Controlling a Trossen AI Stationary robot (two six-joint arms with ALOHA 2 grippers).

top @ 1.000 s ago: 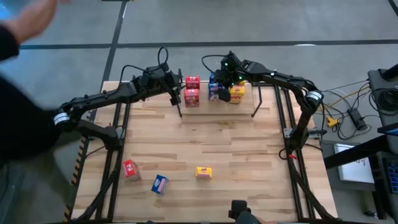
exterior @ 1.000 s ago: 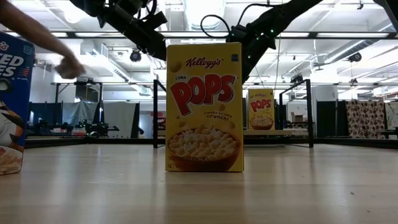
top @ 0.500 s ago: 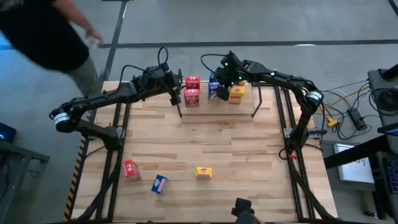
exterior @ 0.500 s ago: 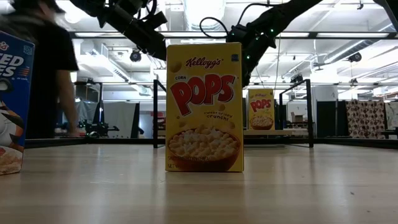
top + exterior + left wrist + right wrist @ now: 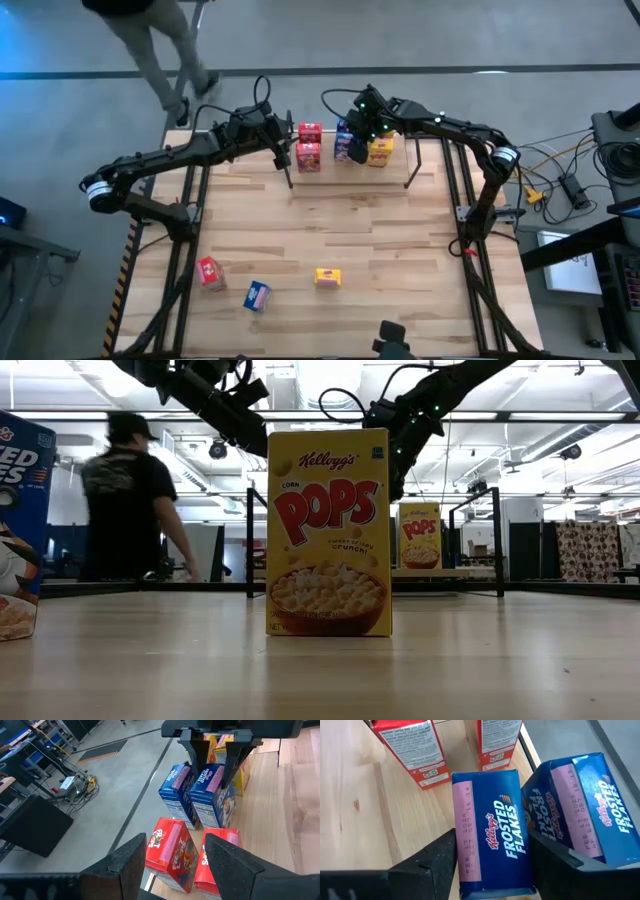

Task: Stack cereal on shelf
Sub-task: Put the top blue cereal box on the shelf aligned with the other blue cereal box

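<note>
High view: shelf (image 5: 352,176) at upper centre of counter (image 5: 340,230), holding red, blue and yellow boxes. Right gripper (image 5: 492,865) straddles a blue box (image 5: 490,845), fingers at both sides, not visibly clamped. Left gripper (image 5: 175,855) open, empty, hovering over red boxes (image 5: 172,852). Two boxes (image 5: 258,295) sit lower left, one lower centre. Person (image 5: 130,500) behind.

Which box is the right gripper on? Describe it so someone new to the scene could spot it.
Start at the shelf along the table's far edge, where six small cereal boxes stand in red, blue and yellow pairs. In the middle pair, take the Frosted Flakes box on the table side, straddled by the right gripper. Its blue twin stands behind it, nearer the floor side, with no fingers around it.
</note>
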